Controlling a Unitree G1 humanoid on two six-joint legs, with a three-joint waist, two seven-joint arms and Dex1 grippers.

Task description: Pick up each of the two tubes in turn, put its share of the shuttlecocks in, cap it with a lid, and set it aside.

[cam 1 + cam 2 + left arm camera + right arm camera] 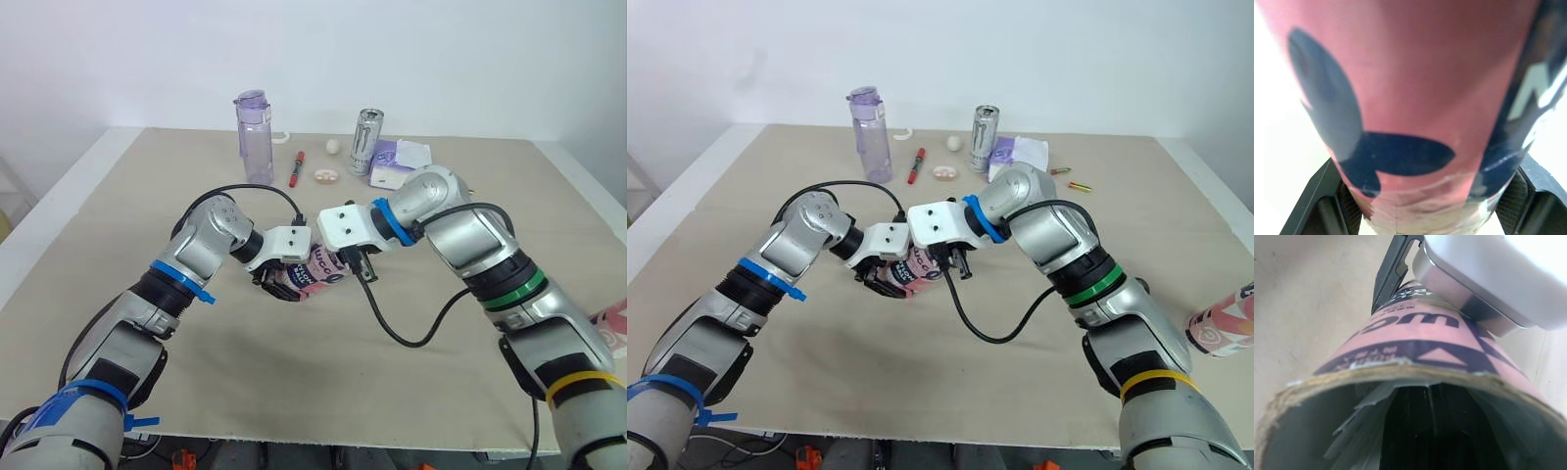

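Note:
A pink tube (320,271) with dark lettering is held low over the middle of the table, tilted with its open end raised. My left gripper (279,279) is shut on it, and in the left wrist view its black pads (1520,196) press both sides of the tube (1415,88). My right gripper (359,262) is at the tube's open end. The right wrist view looks into the open mouth (1400,382), with white strips and a dark middle inside; I cannot tell what they are. A second pink tube (1225,328) lies at the table's right edge.
At the back of the table stand a purple bottle (255,137) and a silver can (366,142). Near them lie a red pen (295,168), a small white ball (333,147), a small white item (324,177) and a purple-white packet (402,157).

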